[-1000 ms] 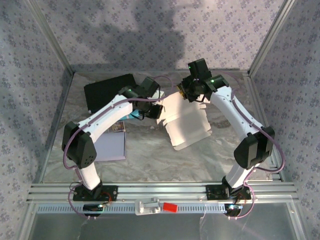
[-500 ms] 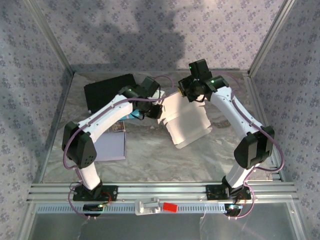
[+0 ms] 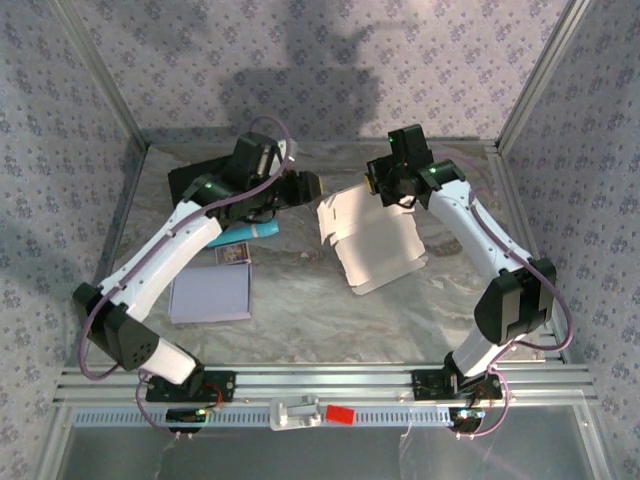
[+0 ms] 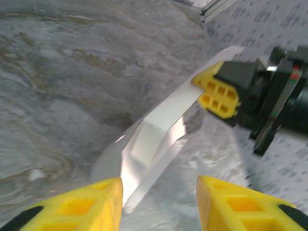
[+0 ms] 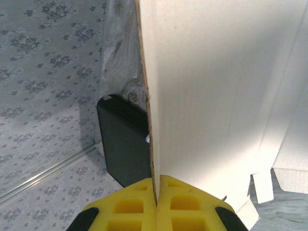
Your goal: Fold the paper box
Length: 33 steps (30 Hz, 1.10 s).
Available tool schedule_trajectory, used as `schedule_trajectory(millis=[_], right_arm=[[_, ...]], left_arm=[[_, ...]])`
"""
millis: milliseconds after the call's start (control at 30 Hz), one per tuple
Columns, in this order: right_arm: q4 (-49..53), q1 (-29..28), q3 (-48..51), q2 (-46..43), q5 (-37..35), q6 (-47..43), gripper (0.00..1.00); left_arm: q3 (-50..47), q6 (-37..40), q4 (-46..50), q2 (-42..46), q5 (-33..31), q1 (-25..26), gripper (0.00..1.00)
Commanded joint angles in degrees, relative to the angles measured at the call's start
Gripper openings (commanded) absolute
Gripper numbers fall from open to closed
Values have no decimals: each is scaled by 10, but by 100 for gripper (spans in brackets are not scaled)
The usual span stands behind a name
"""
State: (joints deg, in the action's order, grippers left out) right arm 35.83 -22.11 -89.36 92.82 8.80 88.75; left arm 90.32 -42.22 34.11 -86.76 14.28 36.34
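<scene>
Right gripper (image 5: 155, 192) pinched tight on the paper box (image 3: 375, 240) near the table's (image 3: 300, 320) far edge; left gripper (image 4: 159, 185) jaws apart, empty

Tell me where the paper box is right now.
In the top view the paper box sits unfolded just right of the table's centre. The right gripper pinches its far edge, and the open left gripper is just off its left corner.

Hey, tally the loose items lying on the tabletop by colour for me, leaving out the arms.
White: 1, the paper box
Black: 1, a flat panel
Lavender: 1, a flat sheet
Teal: 1, a small item
Dark patterned: 1, a small card
Total: 5
</scene>
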Motion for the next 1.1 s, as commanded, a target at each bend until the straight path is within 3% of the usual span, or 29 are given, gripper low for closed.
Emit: schedule_trajectory(millis=[0,100,333,633,900,1067], right_arm=[[-11,0,13,-18,-4,25,0],[-24,0,19,-19,-1,31,0],[-35,2,33,-25,4,38,0],[-37,5,42,-25,8,36,0],[-45,6,42,-24,12,46,0],[-49,4,55,-32,13,64,0]], left_arm=[[1,-150,-68,-53,56,4,42],[6,-196,-93,-73,52,6,43],[6,-218,-112,-102,67,16,43],[28,-198,-61,-83,32,12,43],[-7,-236,-115,-103,83,10,42],[33,-219,-132,-133,112,9,38]])
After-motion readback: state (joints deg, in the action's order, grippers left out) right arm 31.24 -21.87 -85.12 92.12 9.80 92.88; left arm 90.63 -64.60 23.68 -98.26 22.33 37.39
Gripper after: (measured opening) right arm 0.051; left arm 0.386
